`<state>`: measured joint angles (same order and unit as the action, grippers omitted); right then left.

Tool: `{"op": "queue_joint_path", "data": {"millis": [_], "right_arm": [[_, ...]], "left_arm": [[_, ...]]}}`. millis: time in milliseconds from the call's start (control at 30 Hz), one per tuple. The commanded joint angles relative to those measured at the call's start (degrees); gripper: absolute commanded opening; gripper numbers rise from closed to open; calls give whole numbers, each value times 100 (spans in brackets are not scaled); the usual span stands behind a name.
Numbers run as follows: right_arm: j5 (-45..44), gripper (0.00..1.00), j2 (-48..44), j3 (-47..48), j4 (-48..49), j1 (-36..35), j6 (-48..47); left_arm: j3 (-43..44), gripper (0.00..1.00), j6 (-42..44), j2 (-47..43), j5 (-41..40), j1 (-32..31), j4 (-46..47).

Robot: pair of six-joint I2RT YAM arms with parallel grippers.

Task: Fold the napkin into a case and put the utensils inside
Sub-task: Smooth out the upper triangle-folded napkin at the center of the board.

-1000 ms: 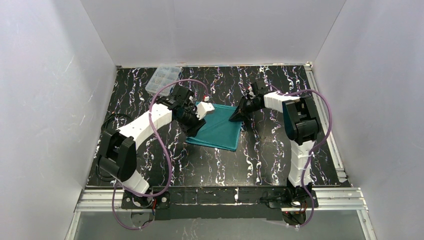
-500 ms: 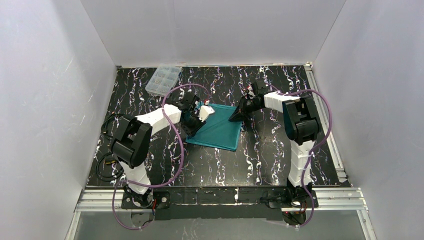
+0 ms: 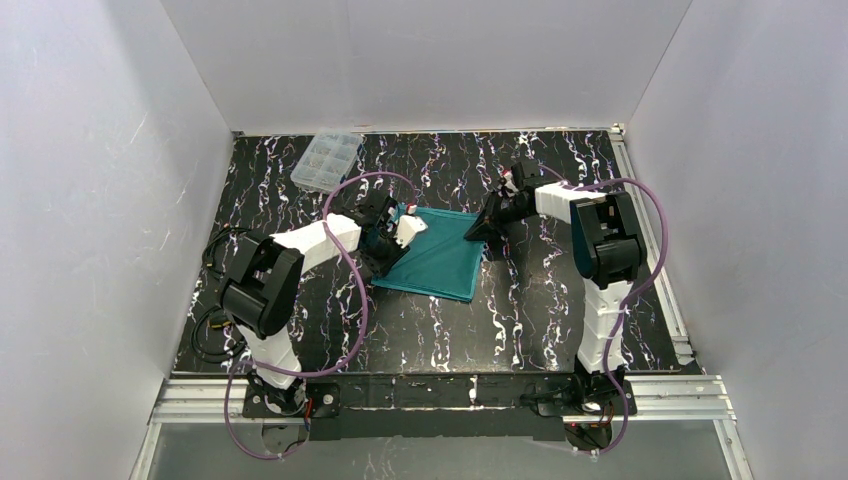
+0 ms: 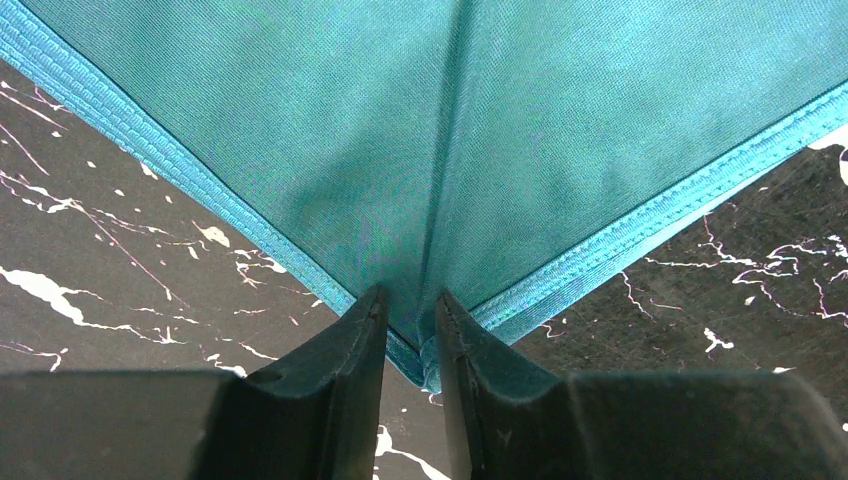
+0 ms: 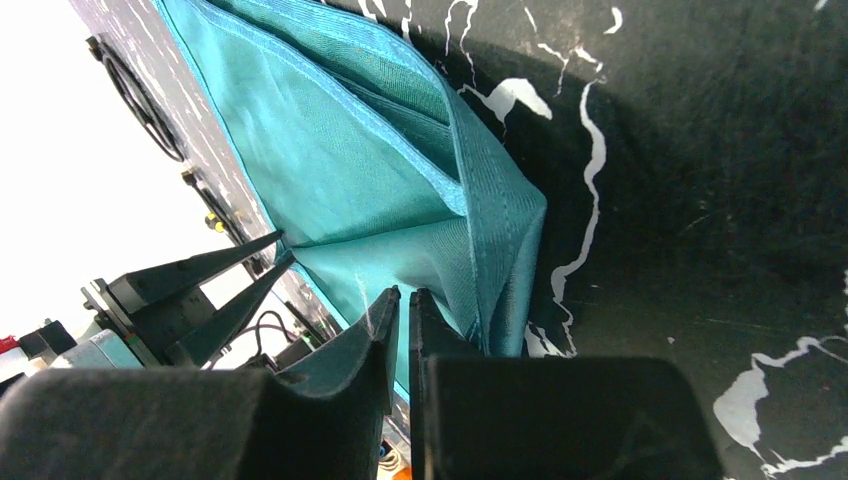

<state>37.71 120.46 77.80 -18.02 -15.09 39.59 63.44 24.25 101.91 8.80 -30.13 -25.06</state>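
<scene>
Napkin [image 3: 440, 262] lies between both grips: my left gripper [image 4: 412, 308] pinches its lower-left corner, my right gripper [image 5: 402, 300] its upper-right

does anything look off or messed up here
Nothing looks spilled or torn. The only uneven spot is the napkin: the right pincer pinches one corner, where the hem is doubled over and bunched, and a crease runs from the corner that the left pincer holds.
</scene>
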Motion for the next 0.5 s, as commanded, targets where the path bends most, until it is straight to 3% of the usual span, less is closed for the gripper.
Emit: {"op": "queue_joint_path", "data": {"millis": [0, 467], "right_arm": [[125, 17, -143, 226, -79, 19, -112], [181, 15, 474, 318, 96, 312, -77]], "left_arm": [[-127, 23, -58, -237, 46, -12, -30], [-298, 21, 32, -255, 4, -11, 40]]}}
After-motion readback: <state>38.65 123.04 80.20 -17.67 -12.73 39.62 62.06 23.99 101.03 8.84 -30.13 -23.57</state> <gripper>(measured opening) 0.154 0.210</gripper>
